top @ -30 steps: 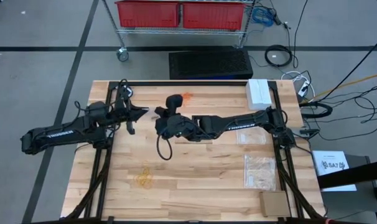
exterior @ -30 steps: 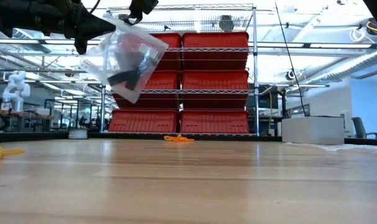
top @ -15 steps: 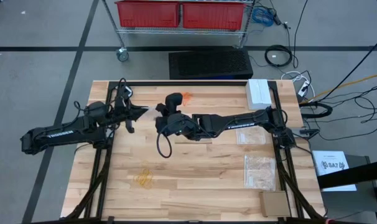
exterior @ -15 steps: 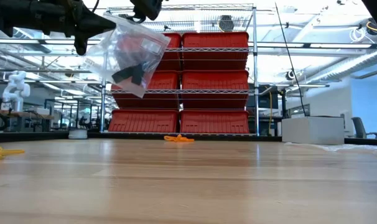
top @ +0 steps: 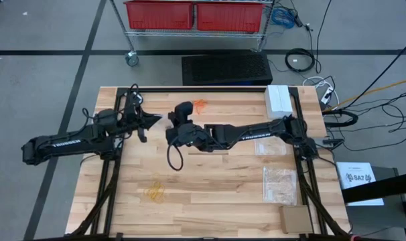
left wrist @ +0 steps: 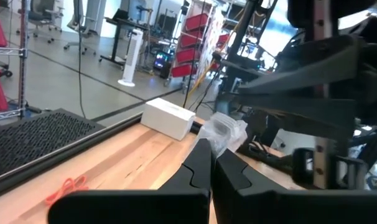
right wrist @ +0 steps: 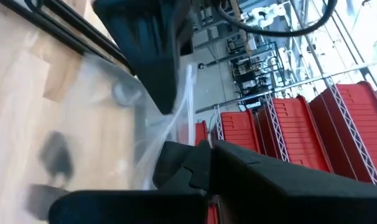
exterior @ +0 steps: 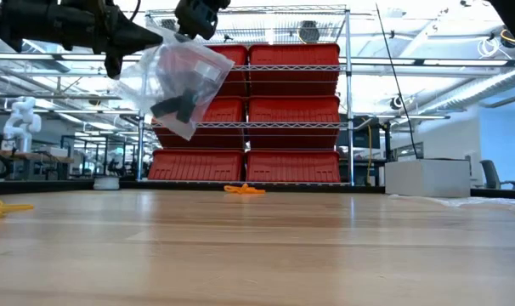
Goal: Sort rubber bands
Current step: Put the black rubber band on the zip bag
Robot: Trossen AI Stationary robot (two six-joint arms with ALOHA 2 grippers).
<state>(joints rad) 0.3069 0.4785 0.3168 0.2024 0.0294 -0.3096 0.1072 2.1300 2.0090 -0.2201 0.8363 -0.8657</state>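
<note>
Low view shows me both grippers clenched on one clear bag (exterior: 177,81) held above the table (exterior: 257,246): left gripper (exterior: 160,36), right gripper (exterior: 194,19). I see black rubber bands (exterior: 174,104) inside it, orange rubber bands (exterior: 243,189) at the far edge, pale yellow rubber bands (top: 155,193) nearer.

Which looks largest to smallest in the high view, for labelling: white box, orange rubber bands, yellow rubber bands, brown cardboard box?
1. white box
2. brown cardboard box, nearly alike
3. yellow rubber bands
4. orange rubber bands
</note>
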